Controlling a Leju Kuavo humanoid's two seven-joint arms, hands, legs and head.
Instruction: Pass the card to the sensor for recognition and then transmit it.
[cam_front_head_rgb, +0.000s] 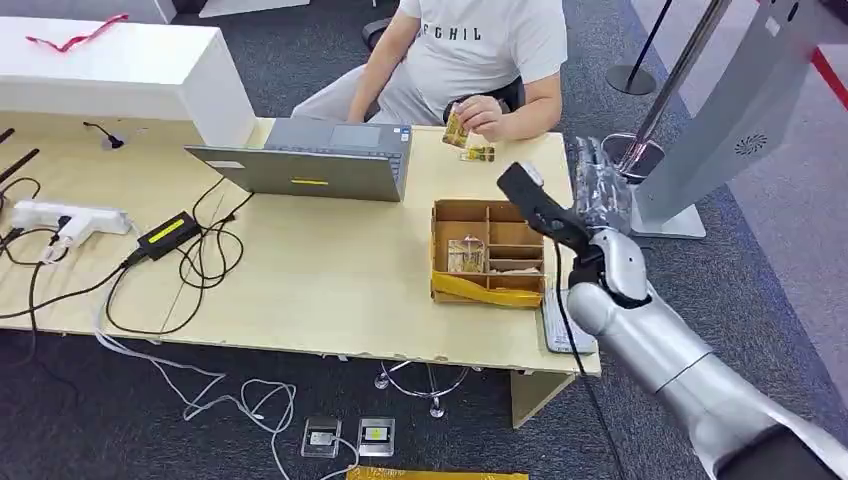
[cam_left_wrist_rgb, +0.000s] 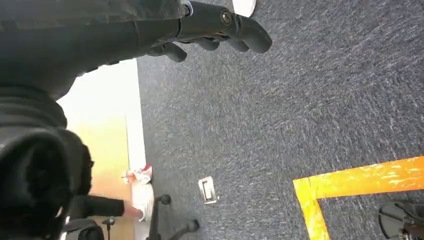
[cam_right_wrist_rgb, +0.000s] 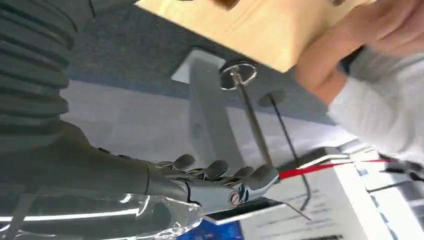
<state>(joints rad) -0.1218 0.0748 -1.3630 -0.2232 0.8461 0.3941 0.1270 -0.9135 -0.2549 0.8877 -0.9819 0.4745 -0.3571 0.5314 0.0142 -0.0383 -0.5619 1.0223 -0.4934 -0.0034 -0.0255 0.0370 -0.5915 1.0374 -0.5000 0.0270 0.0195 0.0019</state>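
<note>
Hovering off the far right end of the tabletop (cam_front_head_rgb: 300, 280), the right hand (cam_front_head_rgb: 585, 195) is raised with its fingers (cam_right_wrist_rgb: 220, 170) stretched out straight and close alongside one another, nothing in them, the black wrist camera mount jutting out over the wooden box (cam_front_head_rgb: 488, 252). That box sits near the right edge of the tabletop, split into compartments, with a card-like item lying in its left compartment and yellow tape along its front wall. And there's the card (cam_front_head_rgb: 456, 126), up in a person's hand (cam_front_head_rgb: 482, 116) at the far side of the tabletop, just beyond the box, with a second small yellowish piece (cam_front_head_rgb: 479, 153) resting on the wood right below it. The person in a white shirt (cam_front_head_rgb: 480, 45) sits behind the tabletop, next to an open grey laptop (cam_front_head_rgb: 310, 160). Over on the left there's a white power strip (cam_front_head_rgb: 62, 218), a black adapter with a yellow label (cam_front_head_rgb: 168, 233) and loops of black cable (cam_front_head_rgb: 205, 255). A white kiosk stand (cam_front_head_rgb: 730, 120) rises beside the right hand, its base on the grey carpet. The left hand (cam_left_wrist_rgb: 215, 30) hangs low over the carpet (cam_left_wrist_rgb: 280, 125), its dark fingers gently curled with gaps between them and nothing in their hold; yellow floor tape (cam_left_wrist_rgb: 360, 182) marks a corner below it.
</note>
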